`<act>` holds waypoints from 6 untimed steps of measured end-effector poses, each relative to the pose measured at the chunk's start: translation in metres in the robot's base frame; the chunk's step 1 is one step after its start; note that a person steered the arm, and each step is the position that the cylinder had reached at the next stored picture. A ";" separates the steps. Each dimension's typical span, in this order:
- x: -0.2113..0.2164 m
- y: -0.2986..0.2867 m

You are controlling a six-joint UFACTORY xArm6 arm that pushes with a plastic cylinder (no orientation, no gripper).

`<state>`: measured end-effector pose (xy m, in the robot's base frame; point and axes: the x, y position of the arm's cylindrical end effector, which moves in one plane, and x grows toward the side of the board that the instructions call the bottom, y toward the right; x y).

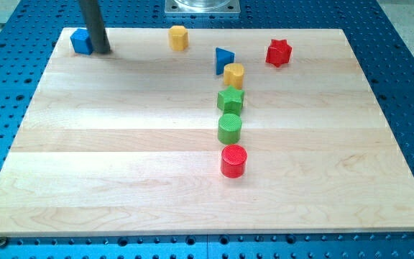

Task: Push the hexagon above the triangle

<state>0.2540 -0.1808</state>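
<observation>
A yellow hexagon block (pixel 178 37) sits near the board's top edge, left of centre. A blue triangle block (pixel 223 59) lies to its right and a little lower. My tip (pixel 100 51) rests on the board at the top left corner, touching or nearly touching the right side of a blue cube (pixel 82 41). The tip is well to the left of the hexagon, with bare wood between them.
A yellow heart (pixel 234 74) sits just below right of the triangle, then a green star (pixel 231 99), a green cylinder (pixel 229 127) and a red cylinder (pixel 233 160) in a column downward. A red star (pixel 279 52) lies at the top right. The wooden board (pixel 121 165) lies on a blue perforated table.
</observation>
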 end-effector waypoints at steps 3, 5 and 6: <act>0.019 0.155; 0.072 0.157; 0.054 0.148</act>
